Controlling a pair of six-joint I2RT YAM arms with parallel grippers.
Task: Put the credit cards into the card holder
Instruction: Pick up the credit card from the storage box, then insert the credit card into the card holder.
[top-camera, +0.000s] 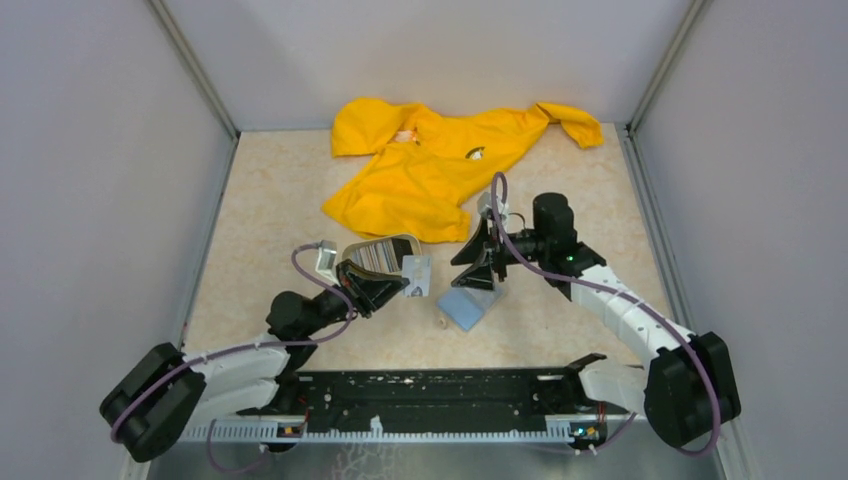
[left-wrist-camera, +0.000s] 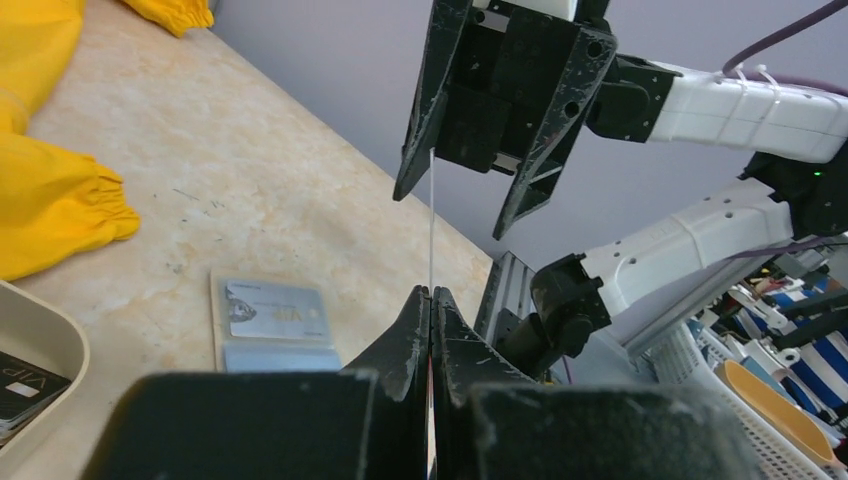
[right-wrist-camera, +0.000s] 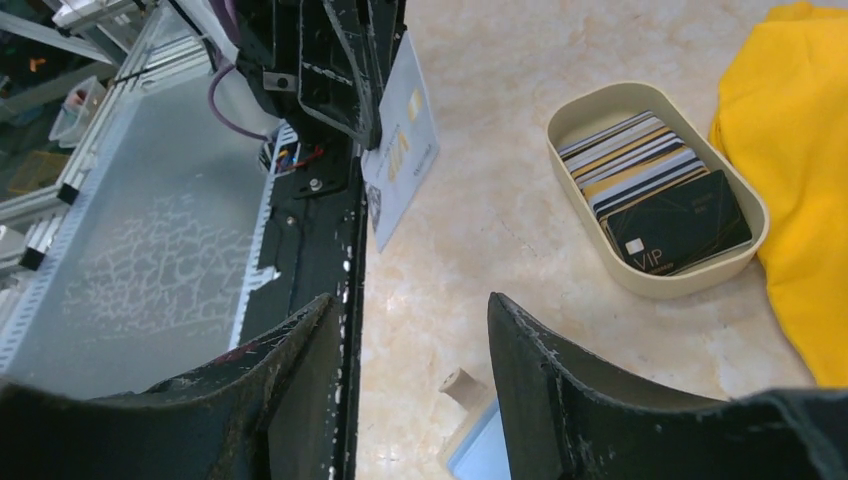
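Pinched between the shut fingers of the left pincer (left-wrist-camera: 430, 300), one credit card (left-wrist-camera: 431, 230) is held upright on its edge toward the widely spread right pincer (left-wrist-camera: 452, 215), probably to be passed over, while the card holder (left-wrist-camera: 275, 355) lies open on the table (left-wrist-camera: 250, 180) below both.

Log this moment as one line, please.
left gripper: shut on card | right gripper: open, by card holder | tray: holds cards
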